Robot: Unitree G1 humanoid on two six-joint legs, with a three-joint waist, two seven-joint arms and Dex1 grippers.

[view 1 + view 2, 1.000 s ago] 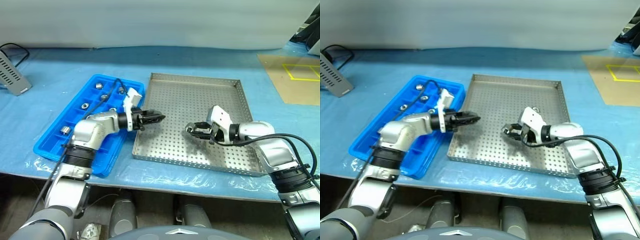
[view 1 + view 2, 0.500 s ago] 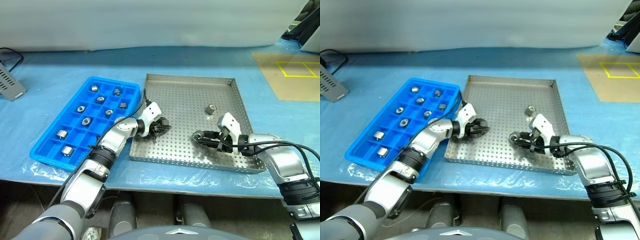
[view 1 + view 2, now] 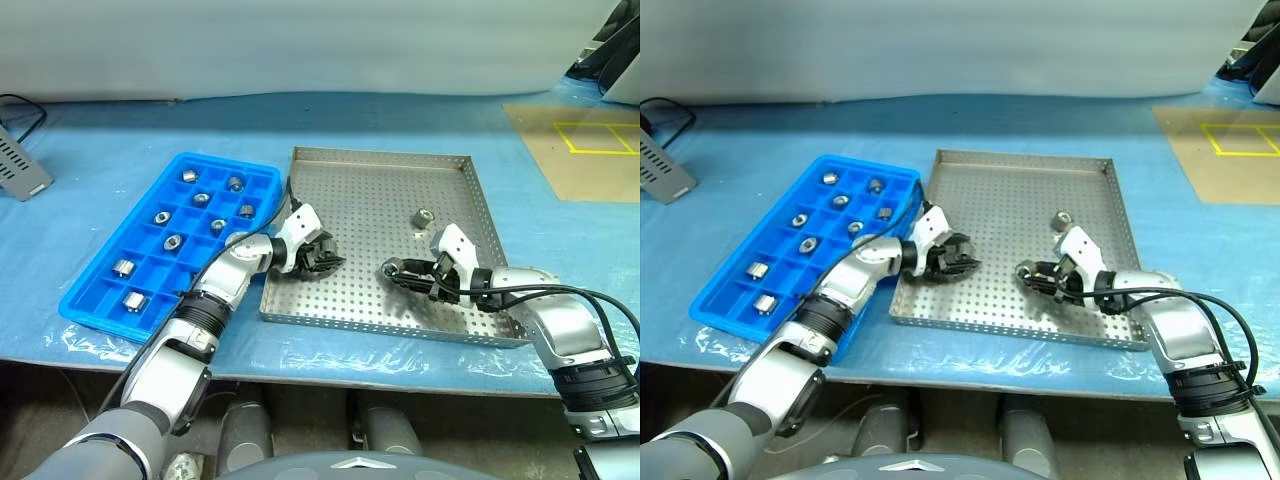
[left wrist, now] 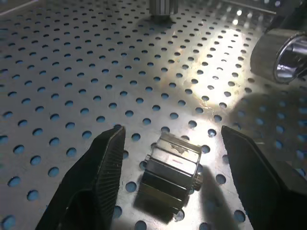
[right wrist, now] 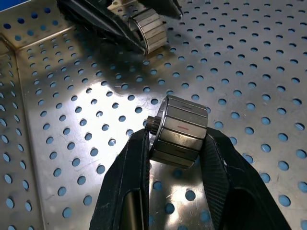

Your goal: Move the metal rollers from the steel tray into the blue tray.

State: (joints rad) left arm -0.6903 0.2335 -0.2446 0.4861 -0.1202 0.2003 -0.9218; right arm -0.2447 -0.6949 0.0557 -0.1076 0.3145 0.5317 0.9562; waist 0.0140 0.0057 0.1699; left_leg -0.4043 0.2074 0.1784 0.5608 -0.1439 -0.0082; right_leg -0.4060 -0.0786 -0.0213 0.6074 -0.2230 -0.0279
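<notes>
Head views: steel tray (image 3: 440, 175) sat just right of the blue tray (image 3: 95, 305), which held nine metal rollers (image 3: 189, 176) in its compartments. One loose roller (image 3: 422, 216) lay toward the far right of the steel floor. Left gripper (image 3: 325, 257) and right gripper (image 3: 396, 271) both worked low over the tray.

Left wrist: jaws stood apart, straddling a floor roller (image 4: 171, 166) without touching it.

Right wrist: fingers (image 5: 128, 182) were clamped on a held roller (image 5: 180, 131).

Risk, as I judged it: the floor roller lay skewed between the jaws, so closing could squirt it out.
</notes>
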